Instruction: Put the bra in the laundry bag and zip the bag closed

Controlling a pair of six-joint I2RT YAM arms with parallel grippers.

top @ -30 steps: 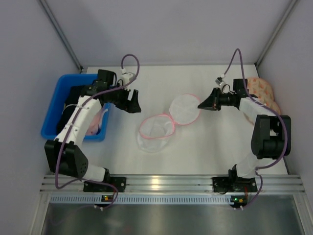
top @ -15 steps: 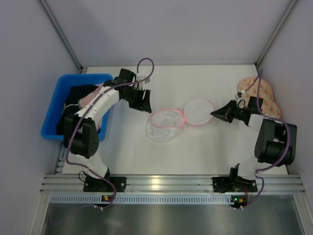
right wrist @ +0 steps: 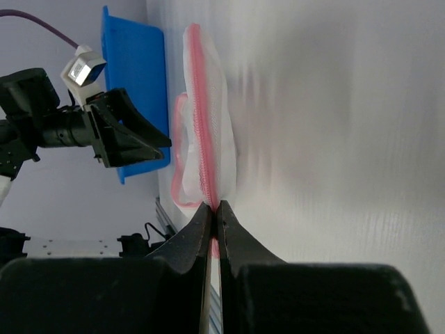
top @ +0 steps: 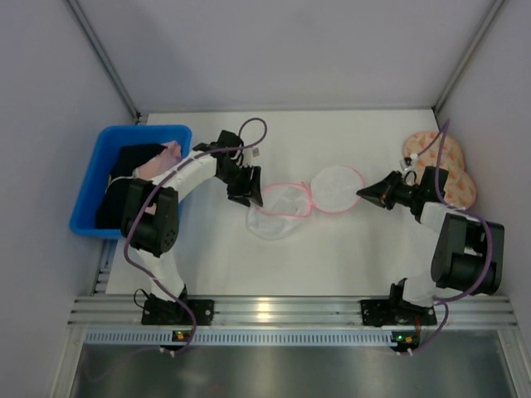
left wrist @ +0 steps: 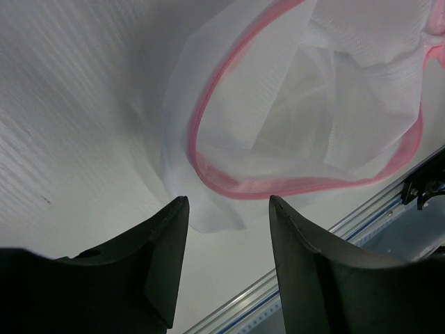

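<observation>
The laundry bag lies open in the middle of the table, its round mesh lid flipped to the right. My right gripper is shut on the lid's pink zipper edge, pinched between its tips. My left gripper is open and empty at the bag's left rim; the left wrist view shows the bag's pink-edged mouth just beyond its tips. A light-pink garment lies in the blue bin, partly hidden by my left arm.
The blue plastic bin at the left also holds black garments. The peach orange-speckled two-lobed bra lies at the far right behind my right arm. The metal rail runs along the near edge.
My left gripper has swung from beside the bin over to the bag's left rim. My right gripper first dragged the bag rightward by its lid, then held still.
</observation>
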